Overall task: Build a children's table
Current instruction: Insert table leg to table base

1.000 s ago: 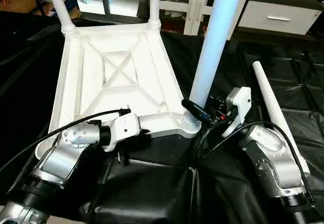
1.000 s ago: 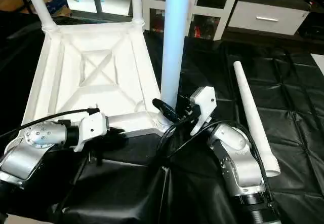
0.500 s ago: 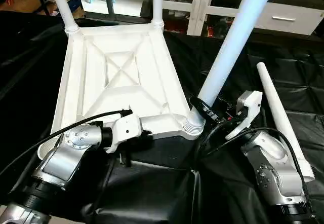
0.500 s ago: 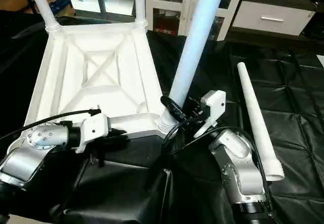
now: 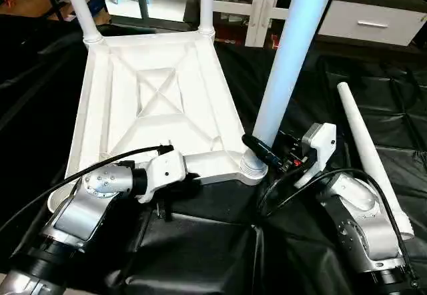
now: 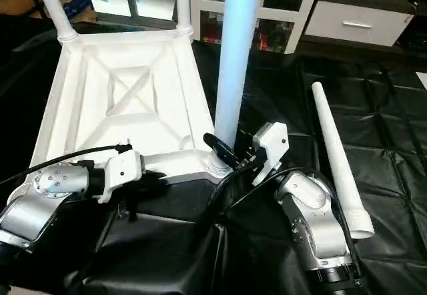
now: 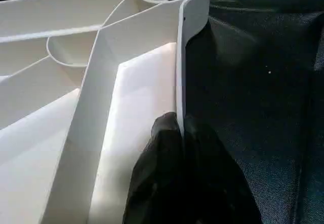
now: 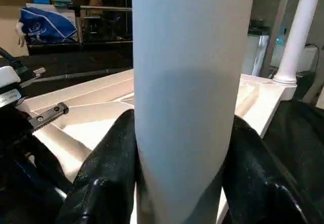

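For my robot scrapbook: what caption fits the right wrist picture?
Right tool grips the long white plastic tube leg above the white ribbed tabletop.

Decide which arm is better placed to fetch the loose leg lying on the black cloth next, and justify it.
Probably the right. Its tool grips the leg at the near right socket, and the loose leg lies just beyond that arm. The left tool pinches the tabletop's near rim, steadying it.

The white plastic rectangular tabletop [image 5: 157, 101] lies underside up on the black-draped work table [image 5: 393, 108]. Two white cylindrical tube legs [image 5: 79, 5] stand in its far corner sockets. A third tube leg [image 5: 287, 68] stands in the near right socket [image 5: 252, 165]. A fourth tube leg [image 5: 370, 158] lies flat to the right, well apart from the tabletop.
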Robot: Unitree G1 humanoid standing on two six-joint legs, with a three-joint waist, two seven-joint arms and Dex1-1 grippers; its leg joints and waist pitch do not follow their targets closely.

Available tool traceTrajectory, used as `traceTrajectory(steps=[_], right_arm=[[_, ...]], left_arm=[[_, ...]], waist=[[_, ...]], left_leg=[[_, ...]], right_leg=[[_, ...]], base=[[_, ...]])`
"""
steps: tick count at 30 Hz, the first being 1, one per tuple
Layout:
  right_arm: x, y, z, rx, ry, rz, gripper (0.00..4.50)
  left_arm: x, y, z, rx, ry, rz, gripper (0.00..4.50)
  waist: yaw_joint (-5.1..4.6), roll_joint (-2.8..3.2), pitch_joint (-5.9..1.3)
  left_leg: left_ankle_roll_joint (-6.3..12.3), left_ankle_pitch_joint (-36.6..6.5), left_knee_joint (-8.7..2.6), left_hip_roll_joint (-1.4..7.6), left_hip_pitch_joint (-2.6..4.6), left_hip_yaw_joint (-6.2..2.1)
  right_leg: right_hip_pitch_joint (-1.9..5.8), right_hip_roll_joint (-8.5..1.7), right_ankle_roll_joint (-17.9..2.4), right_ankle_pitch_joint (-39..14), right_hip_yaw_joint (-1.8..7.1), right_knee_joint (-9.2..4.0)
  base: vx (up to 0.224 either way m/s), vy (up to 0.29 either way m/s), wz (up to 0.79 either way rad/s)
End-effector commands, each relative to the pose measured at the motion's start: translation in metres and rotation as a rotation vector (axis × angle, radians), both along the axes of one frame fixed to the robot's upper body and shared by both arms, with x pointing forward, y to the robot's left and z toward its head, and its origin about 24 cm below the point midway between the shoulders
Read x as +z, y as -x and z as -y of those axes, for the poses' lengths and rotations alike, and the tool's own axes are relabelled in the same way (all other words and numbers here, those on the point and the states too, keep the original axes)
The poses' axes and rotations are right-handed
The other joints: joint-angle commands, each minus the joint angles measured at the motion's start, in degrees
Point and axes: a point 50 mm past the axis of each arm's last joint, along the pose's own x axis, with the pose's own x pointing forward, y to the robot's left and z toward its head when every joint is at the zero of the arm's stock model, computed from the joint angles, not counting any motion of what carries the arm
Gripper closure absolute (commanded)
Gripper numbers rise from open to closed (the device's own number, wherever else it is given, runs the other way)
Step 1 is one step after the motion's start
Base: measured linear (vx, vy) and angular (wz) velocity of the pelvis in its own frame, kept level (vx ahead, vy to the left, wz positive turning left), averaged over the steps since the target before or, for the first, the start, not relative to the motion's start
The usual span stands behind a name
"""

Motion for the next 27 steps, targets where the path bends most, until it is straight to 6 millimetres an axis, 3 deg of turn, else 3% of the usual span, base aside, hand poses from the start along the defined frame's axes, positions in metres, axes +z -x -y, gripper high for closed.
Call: traceTrajectory(steps=[1,12,17,19,21,25,27], right_arm=[[-0.078,0.025,0.001,0.014,0.149,-0.376,2.70],[-0.079,0.022,0.003,-0.050,0.152,-0.372,2.70],[-0.081,0.012,0.006,-0.226,0.123,-0.380,2.70],[-0.082,0.008,0.006,-0.285,0.111,-0.387,2.70],[-0.085,-0.003,0.004,-0.445,0.082,-0.413,2.70],[-0.087,-0.013,0.001,-0.541,0.114,-0.418,2.70],[-0.090,-0.022,-0.003,-0.612,0.158,-0.432,2.70]], left_arm=[[-0.016,0.007,0.006,0.001,-0.012,-0.058,4.50],[-0.016,0.006,0.012,0.033,0.010,-0.056,4.50],[-0.022,0.004,0.020,0.136,0.015,-0.054,4.50],[-0.024,0.004,0.027,0.170,0.030,-0.069,4.50],[-0.025,0.003,0.048,0.233,0.082,-0.097,4.50],[-0.022,-0.002,0.066,0.297,0.104,-0.094,4.50],[-0.019,-0.007,0.082,0.359,0.121,-0.094,4.50]], waist=[[-0.28,0.52,-0.05],[-0.37,0.51,-0.05],[-0.63,0.43,0.29],[-0.88,0.38,0.46],[-1.33,0.58,0.49],[-2.30,0.63,0.78],[-2.19,0.57,0.64]], left_leg=[[-1.68,-35.12,-5.40,3.52,0.34,-2.41],[-1.83,-35.99,-5.42,3.48,0.41,-2.46],[-2.13,-38.13,-5.42,3.32,0.66,-2.72],[-2.23,-38.90,-5.55,3.26,0.45,-2.99],[-2.88,-38.91,-5.70,3.16,0.42,-3.33],[-2.64,-40.67,-5.97,2.88,0.29,-3.95],[-1.79,-40.75,-5.53,2.49,1.04,-3.72]], right_leg=[[-0.84,-2.55,-3.47,-34.57,2.09,-4.91],[-0.94,-2.53,-3.16,-35.97,2.04,-5.09],[-1.36,-2.58,-1.66,-41.50,1.85,-5.70],[-1.14,-2.62,-1.33,-42.08,1.64,-5.63],[-0.99,-2.64,-2.15,-39.38,1.58,-5.39],[-0.42,-2.34,-2.21,-36.73,1.06,-5.24],[-0.80,-2.37,-1.35,-38.28,1.11,-5.88]], base=[[0.000,0.000,0.00],[0.000,0.000,0.00],[0.000,0.000,0.00],[0.000,0.000,0.00],[0.000,0.000,0.00],[0.000,0.000,0.00],[0.000,0.000,0.00]])
